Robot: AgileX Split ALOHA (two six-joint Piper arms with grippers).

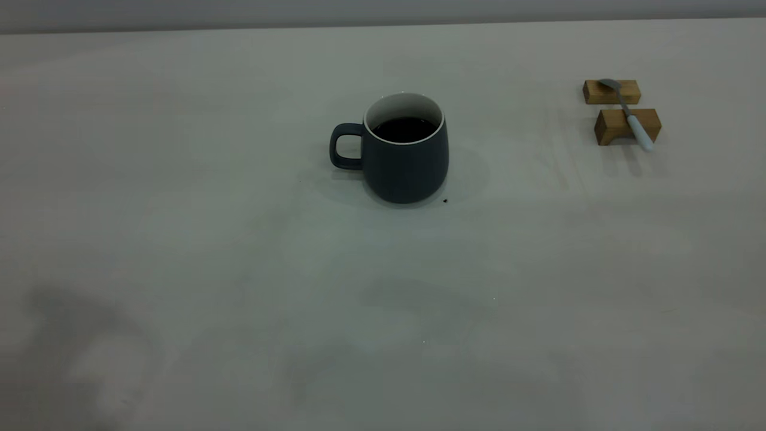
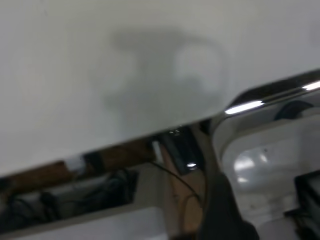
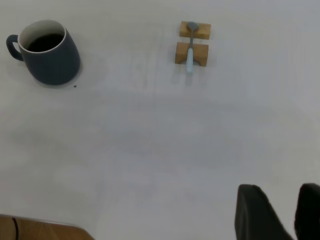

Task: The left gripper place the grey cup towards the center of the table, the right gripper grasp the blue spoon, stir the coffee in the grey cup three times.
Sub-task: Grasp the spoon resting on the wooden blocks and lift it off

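Note:
The grey cup (image 1: 406, 157) stands upright near the middle of the table (image 1: 239, 251), its handle to the left in the exterior view, with dark coffee (image 1: 404, 129) inside. It also shows in the right wrist view as the grey cup (image 3: 48, 52). The blue spoon (image 1: 629, 115) lies across two wooden blocks at the far right, bowl away from me; in the right wrist view the blue spoon (image 3: 190, 48) is far off. My right gripper (image 3: 282, 197) hovers open over bare table, well short of the spoon. My left gripper (image 2: 222, 210) is a dark blur past the table edge, away from the cup.
Two tan wooden blocks (image 1: 611, 91) (image 1: 616, 126) carry the spoon near the table's far right. A tiny dark speck (image 1: 444, 200) lies by the cup's base. The left wrist view shows the table's edge (image 2: 150, 137) with clutter and a shiny metal frame (image 2: 270, 97) beyond it.

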